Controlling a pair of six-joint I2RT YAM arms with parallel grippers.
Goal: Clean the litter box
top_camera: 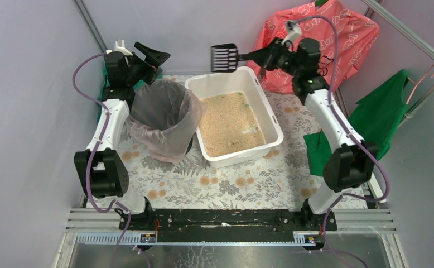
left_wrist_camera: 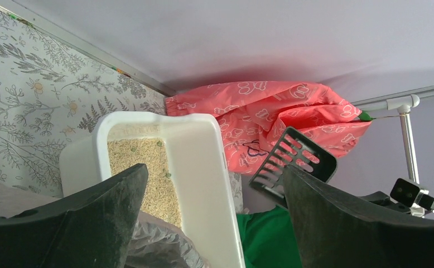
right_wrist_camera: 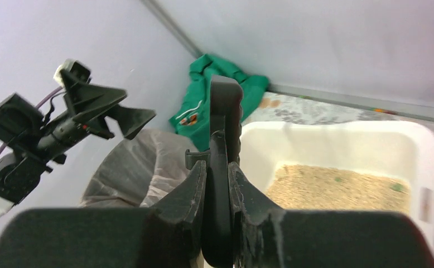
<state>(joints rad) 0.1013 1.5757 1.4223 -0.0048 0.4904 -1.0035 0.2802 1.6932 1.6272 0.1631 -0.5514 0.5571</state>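
Right end effector point(right_wrist_camera: 217, 173) clenched on scoop point(top_camera: 224, 57), edge-on at wrist, slotted face overhead; left end effector point(left_wrist_camera: 215, 170) released.

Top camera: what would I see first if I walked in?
The big white litter box of tan litter sits in the middle, beside a bin lined with a clear bag. By its far edge, the right gripper holds a black slotted scoop, with a bright pink cloth behind.

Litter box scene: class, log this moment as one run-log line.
right jaws: shut on scoop, raised near litter box far rim | left jaws: open, empty, near bin | litter: in box
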